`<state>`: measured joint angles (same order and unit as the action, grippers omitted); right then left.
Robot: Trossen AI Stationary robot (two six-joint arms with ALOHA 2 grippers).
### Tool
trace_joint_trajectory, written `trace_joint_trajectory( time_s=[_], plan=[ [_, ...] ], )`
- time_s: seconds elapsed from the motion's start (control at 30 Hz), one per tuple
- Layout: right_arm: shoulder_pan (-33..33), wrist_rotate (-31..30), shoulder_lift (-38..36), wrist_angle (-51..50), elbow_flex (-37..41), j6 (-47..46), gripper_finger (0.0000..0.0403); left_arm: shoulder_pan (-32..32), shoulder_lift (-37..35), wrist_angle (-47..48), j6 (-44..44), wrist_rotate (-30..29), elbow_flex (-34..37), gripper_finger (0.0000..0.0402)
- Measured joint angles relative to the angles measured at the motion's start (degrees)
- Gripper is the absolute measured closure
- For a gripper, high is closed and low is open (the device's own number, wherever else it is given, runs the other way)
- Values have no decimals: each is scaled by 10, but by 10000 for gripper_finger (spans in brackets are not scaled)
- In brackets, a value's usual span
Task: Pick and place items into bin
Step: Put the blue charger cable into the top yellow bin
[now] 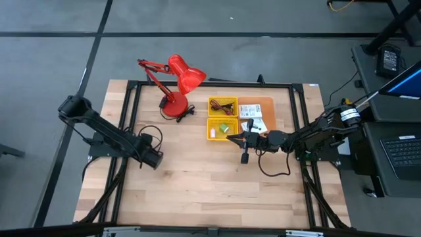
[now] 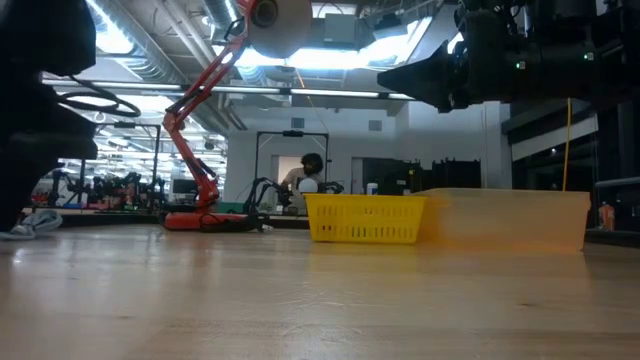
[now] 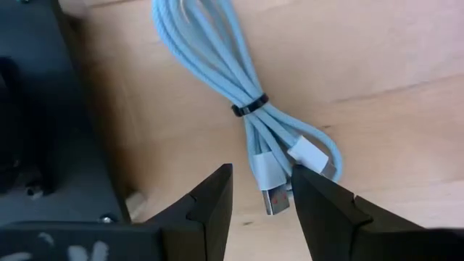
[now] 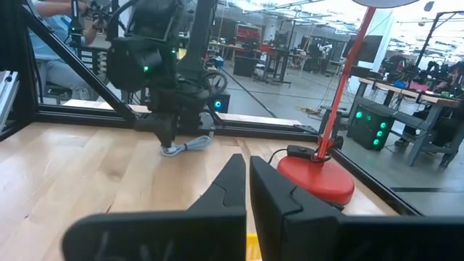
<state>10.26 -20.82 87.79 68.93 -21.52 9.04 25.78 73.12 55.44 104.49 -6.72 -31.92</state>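
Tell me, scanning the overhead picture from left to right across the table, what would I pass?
Left arm's dark gripper → red desk lamp's round base → yellow slatted plastic bin → right arm's dark gripper, over the bin's right edge → translucent orange tray holding white printed packets.

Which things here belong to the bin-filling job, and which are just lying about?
Belongs to the job:
- yellow bins
- white packets beside them
- light blue cable, under the open left gripper
- right gripper, shut, at the bins

Just lying about:
- red desk lamp
- laptop, off the table
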Motion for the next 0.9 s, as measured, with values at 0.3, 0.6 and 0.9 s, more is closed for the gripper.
trace_joint_trajectory(
  time_s=[0.3, 0.6, 0.9],
  plan=[
    [0, 0, 0, 1, 0, 3, 398, 0, -45, -34, 14, -34, 36, 264],
    [0, 0, 0, 0, 0, 4, 398, 0, -65, -48, 2, -43, 46, 267],
    [0, 0, 0, 0, 0, 5, 398, 1, -131, -44, -13, -85, 47, 268]
  ],
)
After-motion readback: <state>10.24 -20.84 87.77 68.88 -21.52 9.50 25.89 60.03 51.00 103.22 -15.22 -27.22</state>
